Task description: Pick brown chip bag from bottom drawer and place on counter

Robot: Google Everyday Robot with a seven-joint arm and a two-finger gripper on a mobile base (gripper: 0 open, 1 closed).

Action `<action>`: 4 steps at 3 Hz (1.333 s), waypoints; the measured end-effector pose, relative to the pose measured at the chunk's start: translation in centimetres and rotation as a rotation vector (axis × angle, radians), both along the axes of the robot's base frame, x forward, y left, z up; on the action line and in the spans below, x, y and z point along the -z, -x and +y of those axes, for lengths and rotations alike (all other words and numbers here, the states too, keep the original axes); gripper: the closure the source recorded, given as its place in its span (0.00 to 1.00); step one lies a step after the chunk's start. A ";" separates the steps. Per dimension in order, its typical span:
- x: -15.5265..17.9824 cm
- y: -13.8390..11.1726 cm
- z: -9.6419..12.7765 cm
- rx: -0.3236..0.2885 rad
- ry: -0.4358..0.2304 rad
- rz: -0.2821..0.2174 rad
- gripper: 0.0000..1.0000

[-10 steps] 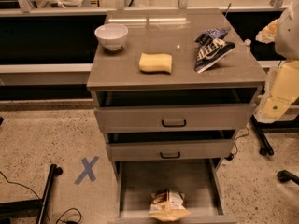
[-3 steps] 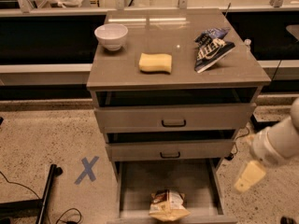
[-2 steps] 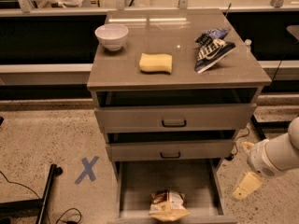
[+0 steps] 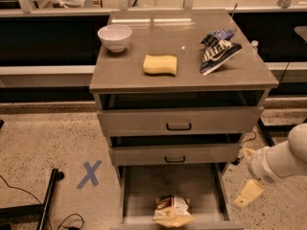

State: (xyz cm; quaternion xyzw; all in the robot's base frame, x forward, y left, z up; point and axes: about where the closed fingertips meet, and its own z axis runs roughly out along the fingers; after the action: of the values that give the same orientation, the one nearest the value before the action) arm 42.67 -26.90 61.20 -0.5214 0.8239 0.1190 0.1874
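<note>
1. While the crinkled brown chip bag (image 4: pixel 172 210) lies at the front of the flat grey bottom drawer (image 4: pixel 163 181), low centre, the cream gripper (image 4: pixel 248 193) hangs lower right, outside it.
2. The gripper is fully open.

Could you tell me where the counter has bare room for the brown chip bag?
The counter is bare at its front-left corner, in front of the white bowl and left of the sponge, and across the back middle. The right side is crowded by the dark blue bag. The gripper hangs low, right of the bottom drawer, where the brown chip bag lies.
</note>
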 end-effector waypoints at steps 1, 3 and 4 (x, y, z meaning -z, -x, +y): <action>6.9 1.9 2.4 -0.084 -0.062 -0.027 0.00; 11.3 2.0 4.0 -0.173 -0.104 -0.085 0.00; 15.1 1.2 5.7 -0.204 -0.156 -0.123 0.00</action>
State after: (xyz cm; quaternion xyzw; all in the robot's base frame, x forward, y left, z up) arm 41.51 -21.25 46.14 -0.5928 0.7418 0.1687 0.2645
